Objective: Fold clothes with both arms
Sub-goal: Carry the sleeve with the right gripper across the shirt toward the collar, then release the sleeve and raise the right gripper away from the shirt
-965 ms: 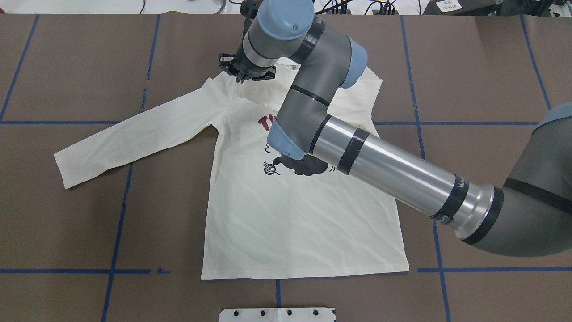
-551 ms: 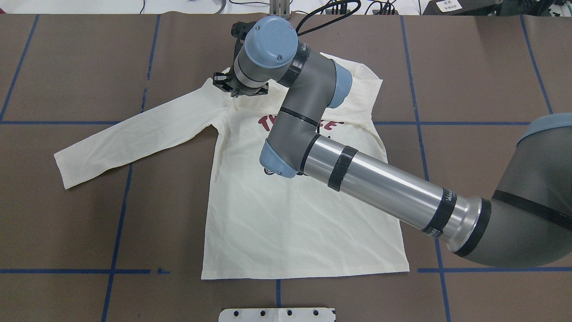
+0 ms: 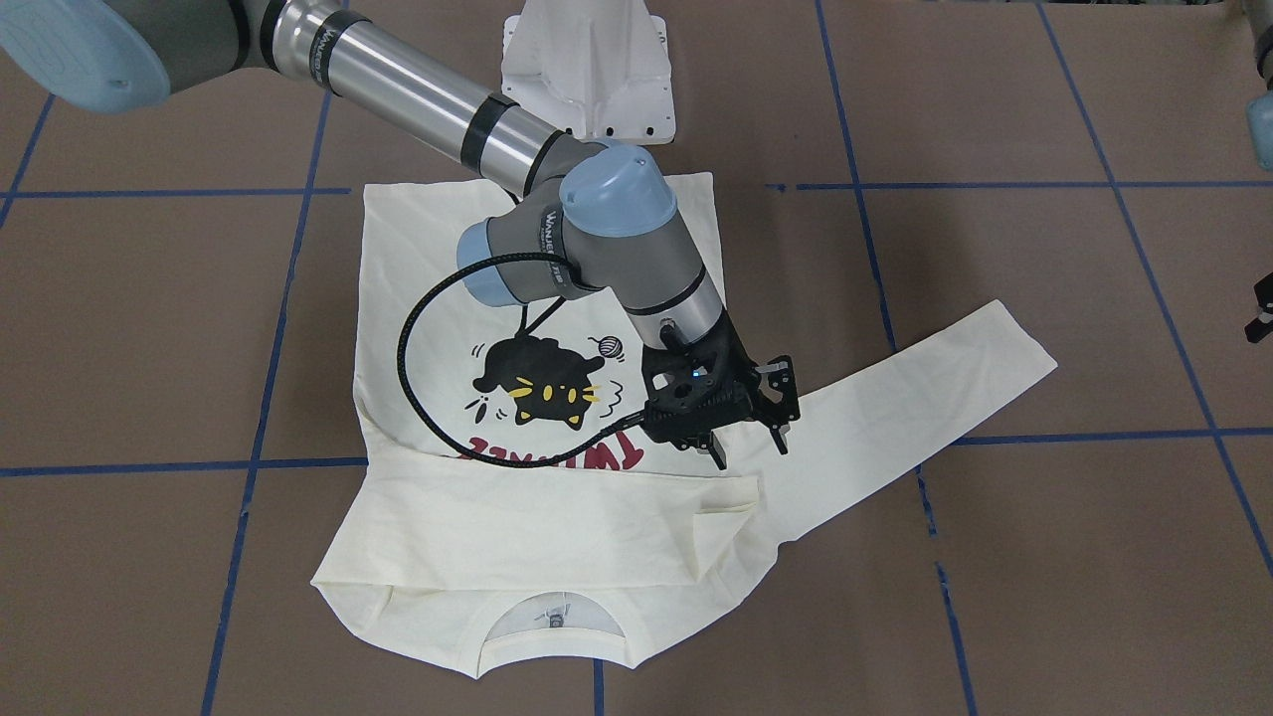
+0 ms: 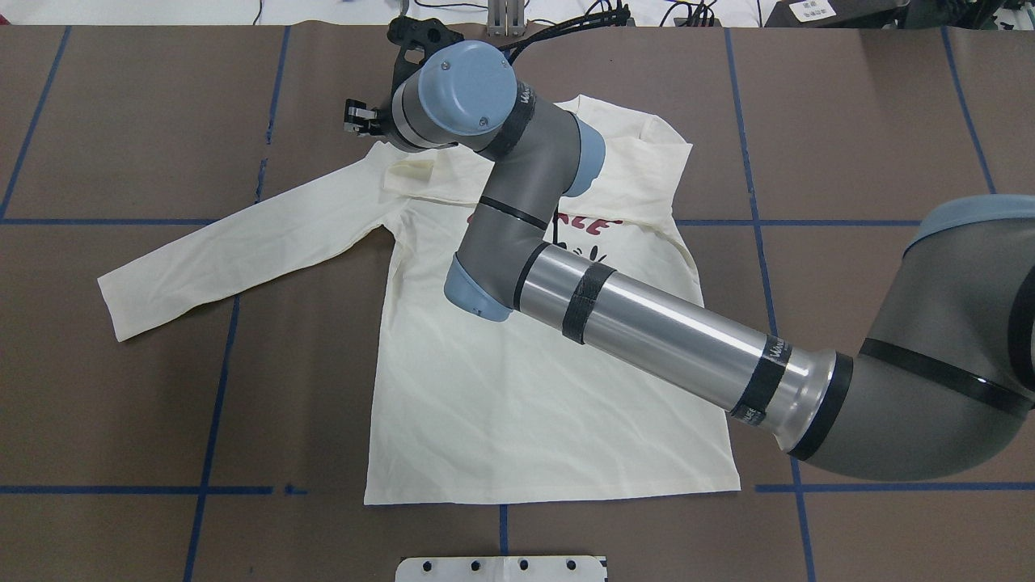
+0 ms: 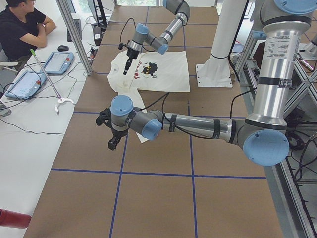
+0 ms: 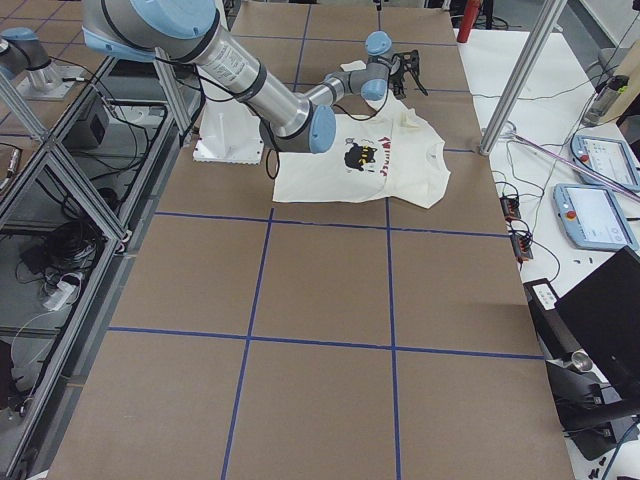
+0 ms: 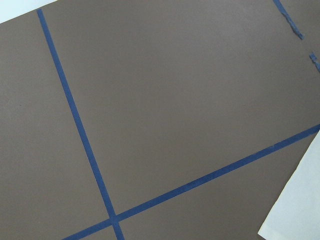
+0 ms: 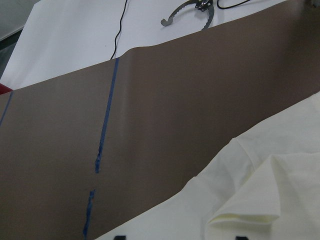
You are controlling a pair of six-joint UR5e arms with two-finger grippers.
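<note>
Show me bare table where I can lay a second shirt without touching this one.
Free: the table in the angle between the outstretched sleeve and the T-shirt body, near side; also the far right stretch beyond the shirt's folded side. Crowded: that sleeve's shoulder, where the right gripper hangs open, and the chest, spanned by the right arm.

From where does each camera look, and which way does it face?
Front: across the table, facing the robot; right gripper near shirt.
Overhead: behind the robot, looking down; right arm.
Left: table end; left arm near.
Right: opposite end; right arm near.
Left wrist: down at table.
Right wrist: shirt, own fingertips.
All exterior views share the shirt.
</note>
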